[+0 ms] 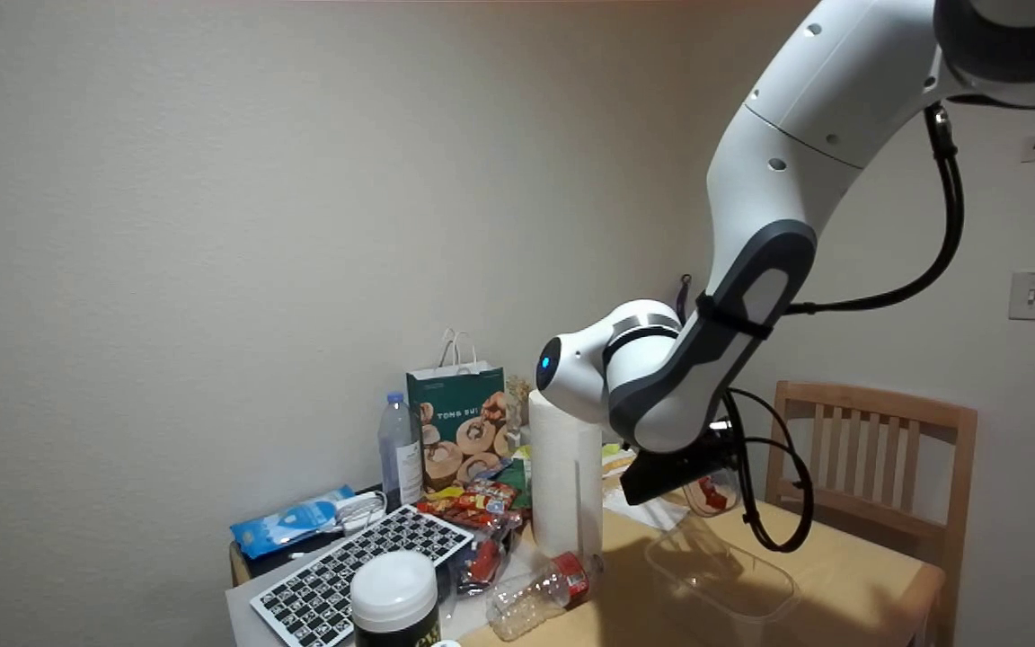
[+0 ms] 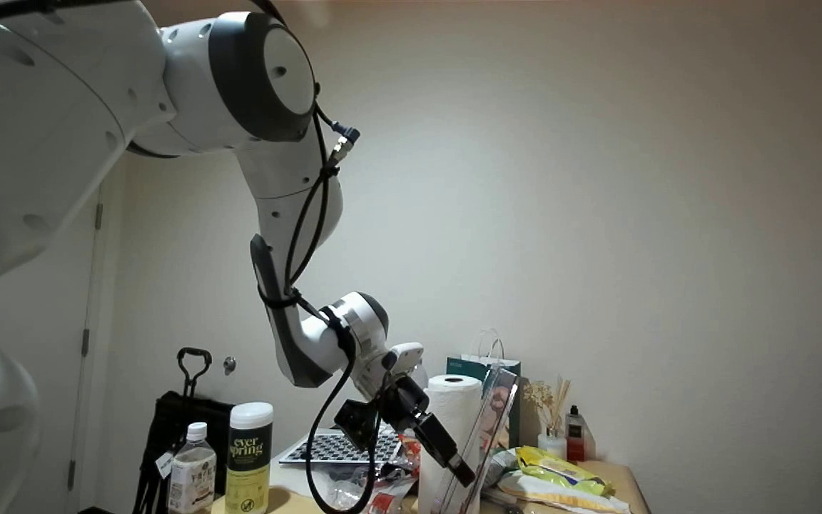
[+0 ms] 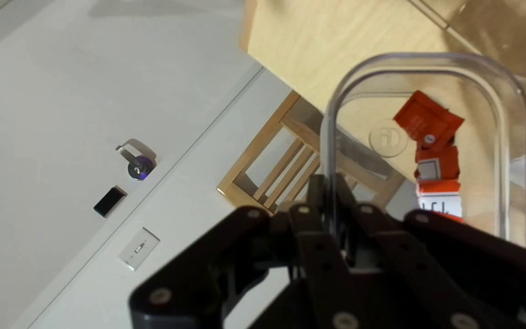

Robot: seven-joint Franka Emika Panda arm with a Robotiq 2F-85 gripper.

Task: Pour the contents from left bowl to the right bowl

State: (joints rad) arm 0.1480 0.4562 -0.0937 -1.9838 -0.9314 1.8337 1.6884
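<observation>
My gripper is shut on the rim of a clear plastic bowl, one finger on each side of the wall. It also shows in an exterior view, where the held bowl is tilted steeply above the table. Red packets are inside the held bowl in the wrist view. In an exterior view, the bowl with red contents shows partly behind the arm and cables. A second clear bowl rests on the table below; part of it shows at the wrist view's top right.
A paper towel roll stands close beside the gripper. A clear bottle lies in front of it. Snack packets, a checkered board and a white-lidded canister are on the table. A wooden chair stands beyond the table edge.
</observation>
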